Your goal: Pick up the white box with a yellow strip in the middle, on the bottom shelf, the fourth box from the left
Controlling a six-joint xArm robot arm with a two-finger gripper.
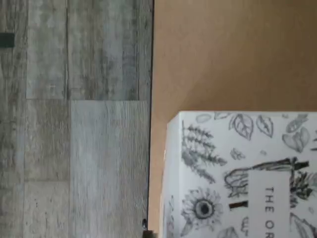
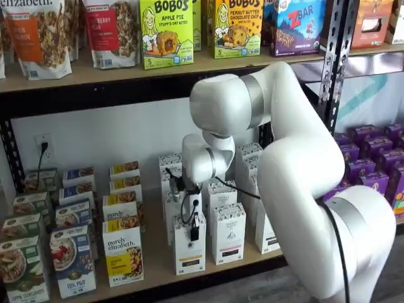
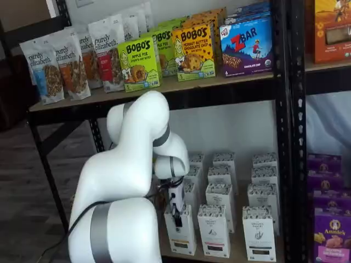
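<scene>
Gripper (image 2: pixel 194 232) status first: my black fingers hang over the front face of the white box with a yellow strip (image 2: pixel 189 249), at its top. In both shelf views the fingers read as one dark mass against the carton, so I cannot tell whether a gap remains between them or whether they already press the box.

Reading the bottom shelf (image 2: pixel 151 262) from left to right in a shelf view:
1. Green cereal cartons (image 2: pixel 19 265) stand at the far left.
2. Blue cartons (image 2: pixel 72 259) follow.
3. The "purely elizabeth" boxes (image 2: pixel 123 252) come next.
4. The target box stands at the front of its row, upright, base resting on the shelf board.
5. A similar white carton (image 2: pixel 228 232) stands just beside it to the right.

The wrist view shows the speckled botanical top of the target (image 1: pixel 237 173) close beneath the camera, with the tan shelf board beside it and the grey floor (image 1: pixel 74 124) beyond the front edge.

Progress, as I judge it:
- Done: approach to the correct box; my gripper is aligned at its top.
- Not done: a confirmed grasp, the lift, and the withdrawal from the shelf. The box shows no tilt and no clearance beneath it.
</scene>
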